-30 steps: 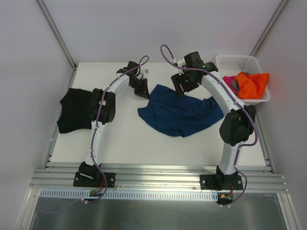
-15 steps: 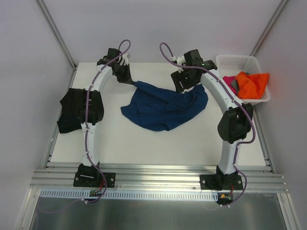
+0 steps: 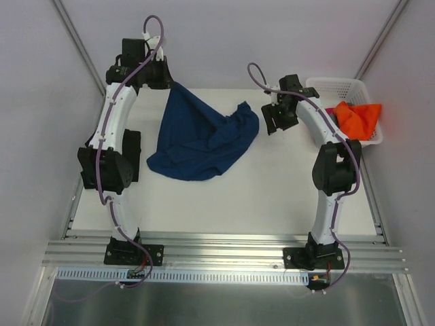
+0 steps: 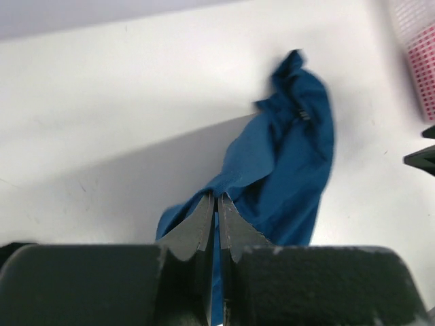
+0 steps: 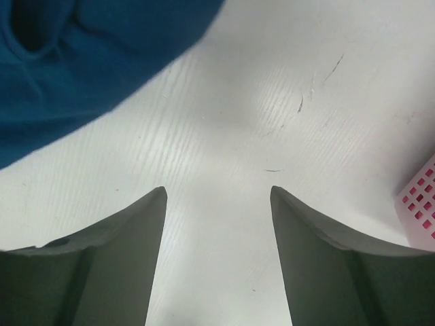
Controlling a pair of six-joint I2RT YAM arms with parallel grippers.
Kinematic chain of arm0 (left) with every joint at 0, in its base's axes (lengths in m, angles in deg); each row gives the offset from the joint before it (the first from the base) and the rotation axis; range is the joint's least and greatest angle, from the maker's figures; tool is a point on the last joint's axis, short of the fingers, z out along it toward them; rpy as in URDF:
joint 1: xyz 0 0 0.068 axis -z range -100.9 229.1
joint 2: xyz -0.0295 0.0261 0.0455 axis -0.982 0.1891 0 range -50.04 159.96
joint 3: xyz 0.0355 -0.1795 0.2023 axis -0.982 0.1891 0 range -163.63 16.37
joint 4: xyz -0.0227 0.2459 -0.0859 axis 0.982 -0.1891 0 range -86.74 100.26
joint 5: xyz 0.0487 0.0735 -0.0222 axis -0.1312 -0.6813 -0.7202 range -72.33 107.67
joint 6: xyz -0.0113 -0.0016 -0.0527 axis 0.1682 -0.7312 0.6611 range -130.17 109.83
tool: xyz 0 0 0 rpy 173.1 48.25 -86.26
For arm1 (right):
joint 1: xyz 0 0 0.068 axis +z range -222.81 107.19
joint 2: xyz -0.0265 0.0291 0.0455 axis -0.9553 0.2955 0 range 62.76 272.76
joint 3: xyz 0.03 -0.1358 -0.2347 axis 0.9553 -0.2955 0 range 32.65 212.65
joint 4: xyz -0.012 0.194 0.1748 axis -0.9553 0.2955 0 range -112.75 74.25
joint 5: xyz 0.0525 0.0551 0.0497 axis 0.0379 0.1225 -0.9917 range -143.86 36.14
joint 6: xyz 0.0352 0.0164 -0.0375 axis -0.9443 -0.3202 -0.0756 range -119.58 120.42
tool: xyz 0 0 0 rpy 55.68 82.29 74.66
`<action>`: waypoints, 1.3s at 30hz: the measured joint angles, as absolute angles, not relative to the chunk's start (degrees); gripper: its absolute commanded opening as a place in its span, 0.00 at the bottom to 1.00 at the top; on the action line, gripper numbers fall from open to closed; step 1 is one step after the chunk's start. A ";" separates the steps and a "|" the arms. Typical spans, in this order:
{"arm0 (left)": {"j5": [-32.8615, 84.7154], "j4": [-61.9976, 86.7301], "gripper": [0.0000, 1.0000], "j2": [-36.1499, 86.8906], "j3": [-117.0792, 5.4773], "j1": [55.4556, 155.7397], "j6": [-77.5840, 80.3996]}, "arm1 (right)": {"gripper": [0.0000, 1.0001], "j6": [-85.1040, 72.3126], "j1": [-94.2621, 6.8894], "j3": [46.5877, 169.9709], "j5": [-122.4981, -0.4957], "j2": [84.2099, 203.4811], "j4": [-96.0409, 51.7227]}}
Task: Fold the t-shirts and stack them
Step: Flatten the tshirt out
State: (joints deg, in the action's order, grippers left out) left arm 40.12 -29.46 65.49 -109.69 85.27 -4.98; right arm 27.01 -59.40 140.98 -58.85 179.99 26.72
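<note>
Left pincer point(image 4: 217, 207) clamped on corner of soft navy blue cloth t-shirt point(image 3: 200, 139), rest trailing on white worktop point(image 3: 272, 190); right pincer point(image 5: 217, 204) apart, empty. Thin pinch may slip; shirt would drop bunched.

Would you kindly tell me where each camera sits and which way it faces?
Top external: above and behind the bases, looking down at the table; left arm and right arm show.
Left wrist: raised high, looking down past the left gripper, shut on the navy t-shirt.
Right wrist: low over the table, facing down; open right gripper shows.
Shared: all three see the navy t-shirt.
</note>
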 measured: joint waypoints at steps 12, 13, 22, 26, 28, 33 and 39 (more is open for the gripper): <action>41.37 -28.68 0.00 51.57 -90.06 85.40 -6.45 | 0.66 21.74 -57.35 156.13 -64.07 187.29 26.08; 41.59 -28.96 0.00 51.94 -87.64 85.40 -6.47 | 0.66 21.24 -56.93 157.55 -64.90 188.30 25.63; 44.54 -31.17 0.00 60.88 -83.70 85.49 -6.01 | 0.67 11.51 -53.00 164.72 -78.32 196.80 21.54; 45.35 -31.04 0.00 64.27 -85.10 85.56 -5.61 | 0.66 6.44 -52.48 164.91 -84.90 199.45 18.89; 45.59 -30.97 0.00 65.64 -85.17 85.88 -5.51 | 0.66 3.56 -52.23 165.85 -87.42 201.57 17.17; 45.61 -31.10 0.00 67.85 -85.17 87.55 -5.51 | 0.66 -1.93 -51.30 167.91 -90.28 207.27 12.62; 45.39 -31.23 0.00 67.92 -85.17 89.32 -5.53 | 0.66 -7.59 -48.30 167.93 -93.38 213.04 9.98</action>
State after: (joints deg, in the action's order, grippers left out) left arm 45.39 -31.23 67.92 -85.17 89.32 -5.53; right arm -7.59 -48.30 167.93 -93.38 213.04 9.98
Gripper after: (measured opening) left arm 0.010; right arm 0.658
